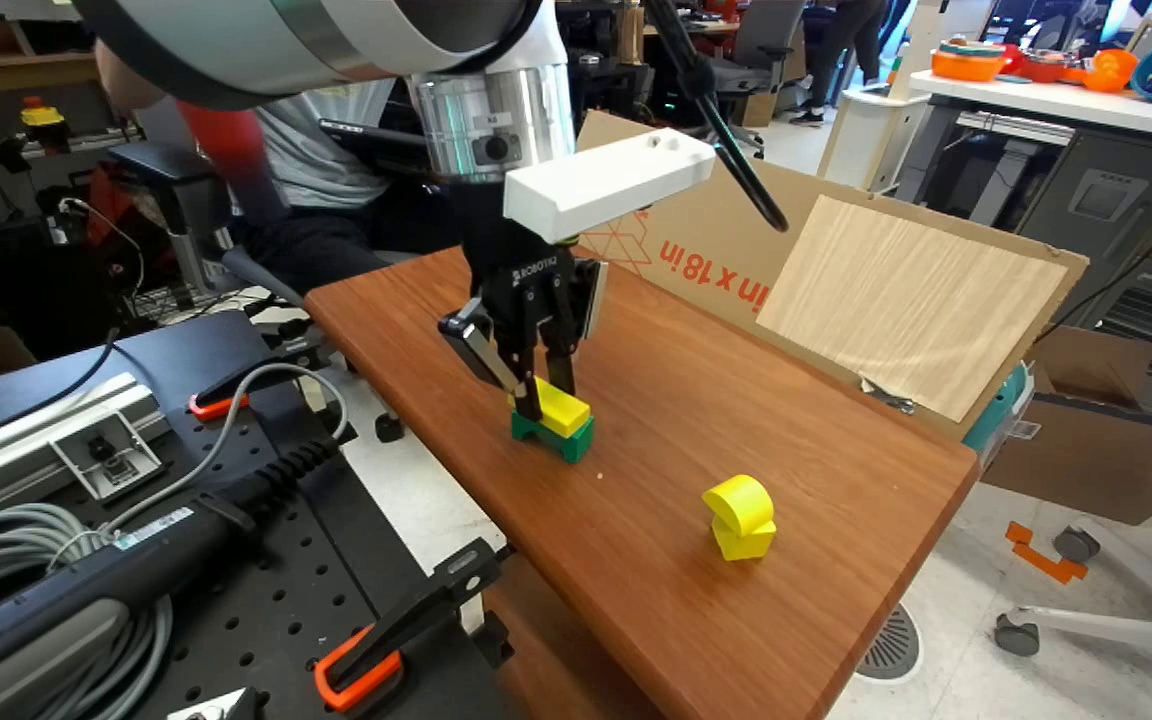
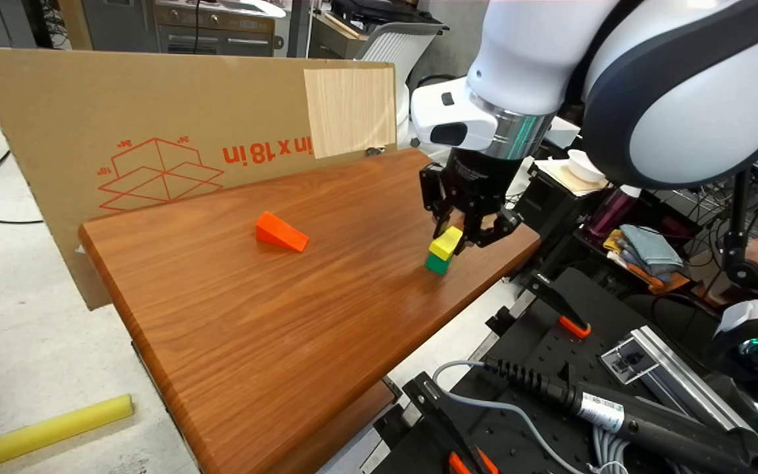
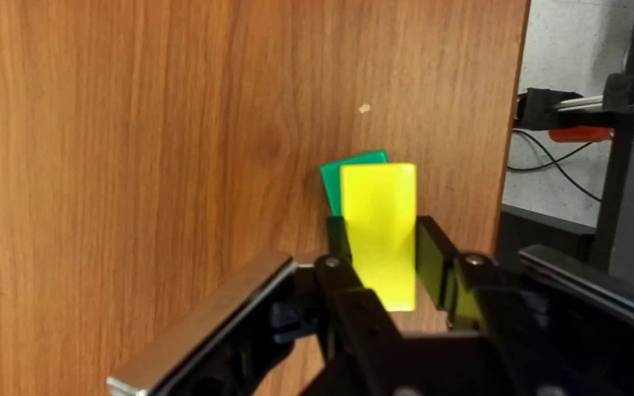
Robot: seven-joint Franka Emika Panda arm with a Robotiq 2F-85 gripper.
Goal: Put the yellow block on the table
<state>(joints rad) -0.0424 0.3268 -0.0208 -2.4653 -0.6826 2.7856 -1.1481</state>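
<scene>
since the black gripper [image 3: 383, 239] pinches the oblong yellow block [image 1: 563, 409] by its long sides, above the notched green block [image 1: 577, 443], it should go straight up first.

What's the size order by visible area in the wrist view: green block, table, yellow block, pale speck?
Largest to smallest:
1. table
2. yellow block
3. green block, visible part only
4. pale speck
Yellow overlaps green and sits nearer the camera, so their full sizes are unsure.
</scene>
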